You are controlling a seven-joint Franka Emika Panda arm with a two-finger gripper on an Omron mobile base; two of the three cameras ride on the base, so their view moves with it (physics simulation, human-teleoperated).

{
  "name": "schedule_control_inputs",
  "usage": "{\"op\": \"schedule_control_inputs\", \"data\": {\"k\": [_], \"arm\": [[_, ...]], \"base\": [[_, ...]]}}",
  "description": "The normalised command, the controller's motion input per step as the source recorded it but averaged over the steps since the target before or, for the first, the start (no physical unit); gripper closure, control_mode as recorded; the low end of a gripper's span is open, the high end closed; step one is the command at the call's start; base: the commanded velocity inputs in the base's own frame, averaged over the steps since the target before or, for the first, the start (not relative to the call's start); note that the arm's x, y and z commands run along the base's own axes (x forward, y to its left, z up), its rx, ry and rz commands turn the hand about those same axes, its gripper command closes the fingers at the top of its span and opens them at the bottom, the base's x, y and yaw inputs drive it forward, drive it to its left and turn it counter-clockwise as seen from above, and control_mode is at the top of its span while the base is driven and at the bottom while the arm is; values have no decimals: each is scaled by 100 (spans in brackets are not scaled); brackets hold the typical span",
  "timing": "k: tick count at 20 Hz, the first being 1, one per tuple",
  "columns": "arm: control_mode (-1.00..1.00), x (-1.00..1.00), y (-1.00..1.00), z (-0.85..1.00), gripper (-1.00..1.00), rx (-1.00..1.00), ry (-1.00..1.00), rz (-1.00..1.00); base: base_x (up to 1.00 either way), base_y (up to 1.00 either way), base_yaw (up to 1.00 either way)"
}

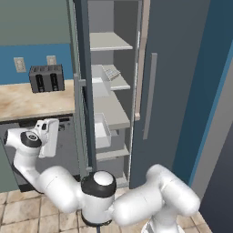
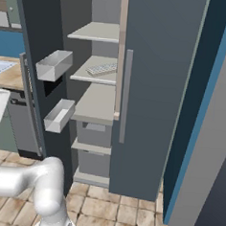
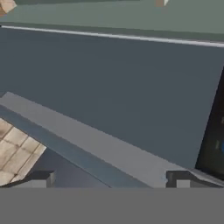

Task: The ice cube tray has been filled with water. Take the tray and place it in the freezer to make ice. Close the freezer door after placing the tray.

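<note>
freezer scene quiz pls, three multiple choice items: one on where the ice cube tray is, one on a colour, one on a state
1. Where does the ice cube tray lie?
A. on the counter beside the toaster
B. on a freezer shelf
C. on the floor tiles

2. What colour is the toaster on the counter?
A. black
B. red
C. white

3. How does the freezer door stand?
A. shut
B. removed
C. swung open

Answers:
1. B, the gridded tray rests on the second white shelf inside the freezer.
2. A, its slotted body is black against the blue wall.
3. C, the shelves show and the door's inner bins face outward.
</note>
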Motion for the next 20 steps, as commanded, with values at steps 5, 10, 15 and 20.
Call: {"op": "schedule_control_inputs", "data": {"k": [5, 10, 15, 20], "arm": [[-100, 44, 23, -22, -100, -6, 18, 5], [-100, 28, 6, -20, -100, -7, 14, 10], [-100, 16, -11, -22, -100, -8, 2, 14], [-100, -1, -75, -24, -100, -11, 1, 3]], "base": [[0, 0, 0], [0, 0, 0], [0, 0, 0], [0, 0, 0]]}}
